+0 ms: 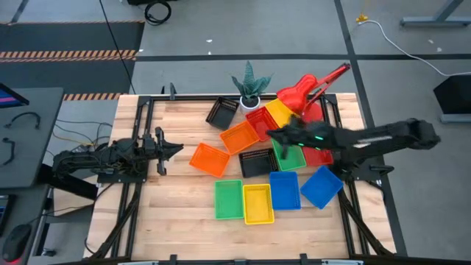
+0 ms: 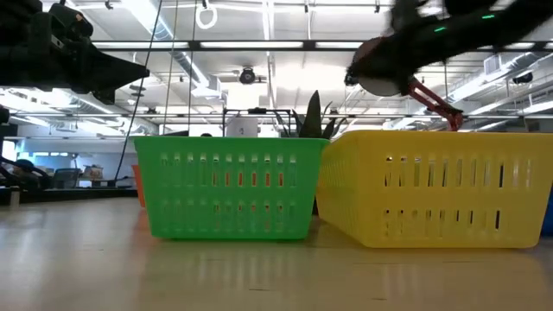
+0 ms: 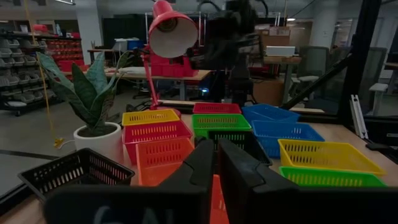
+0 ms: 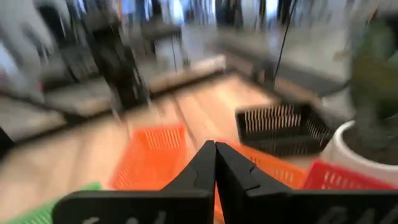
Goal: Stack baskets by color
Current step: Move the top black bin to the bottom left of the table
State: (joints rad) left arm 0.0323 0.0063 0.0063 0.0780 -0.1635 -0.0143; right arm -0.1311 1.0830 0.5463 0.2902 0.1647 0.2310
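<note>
— Where's the right arm?
— Stretched across the table, its right claw [image 1: 271, 134] pinched shut and empty, above the red basket [image 1: 261, 121] and orange basket [image 1: 239, 137].
— And the left?
— The left claw [image 1: 175, 149] is closed at the table's left side, well apart from the baskets.

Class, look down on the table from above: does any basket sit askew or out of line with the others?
Yes. The blue basket at the right end of the front row lies turned at an angle, while the green basket, yellow basket and second blue basket beside it sit fairly square. Nothing looks spilled or damaged.
</note>
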